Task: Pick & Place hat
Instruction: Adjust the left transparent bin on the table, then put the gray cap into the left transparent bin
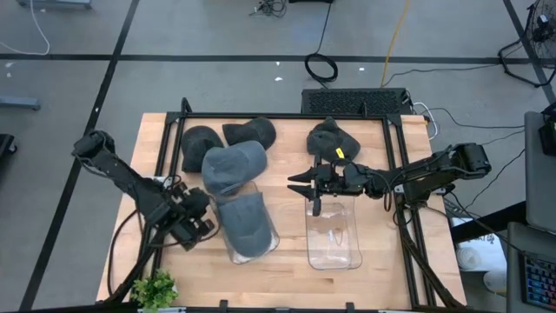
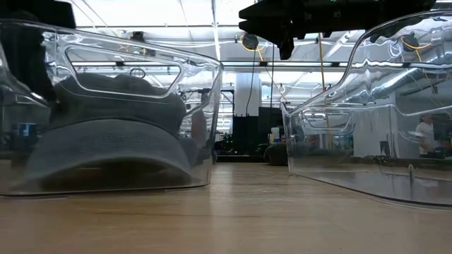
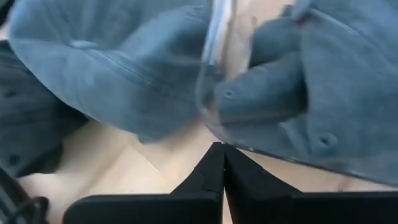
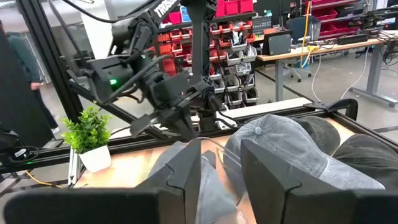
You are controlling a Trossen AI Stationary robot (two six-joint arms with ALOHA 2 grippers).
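Observation:
A grey hat [image 1: 243, 228] lies inside the left clear bin [image 1: 261, 248]. A second grey hat [image 1: 233, 165] rests on that bin's far end, and in the left wrist view this hat [image 3: 112, 68] fills the picture beside the bin's wall [image 3: 214, 68]. More dark hats [image 1: 200, 146] [image 1: 252, 131] [image 1: 330, 139] lie along the far side. My left gripper [image 1: 208, 228] [image 3: 217, 152] is shut, close by the left bin's far-left corner. My right gripper [image 1: 297, 184] [image 4: 221, 168] is open and level, with nothing between its fingers. It hangs over the far end of the empty right bin [image 1: 334, 248]. My left gripper's shut tips [image 3: 219, 148] stand right at the rounded far-left corner of the left bin [image 3: 208, 121], slanting down at it from the table's left. Whether they touch the bin, I cannot tell.
A black frame [image 1: 287, 116] rails in the work area. A small potted plant [image 1: 156, 291] stands at the near left corner, and a black ribbed box [image 1: 352, 102] lies beyond the far edge. Bare wood shows between the two bins [image 1: 291, 252].

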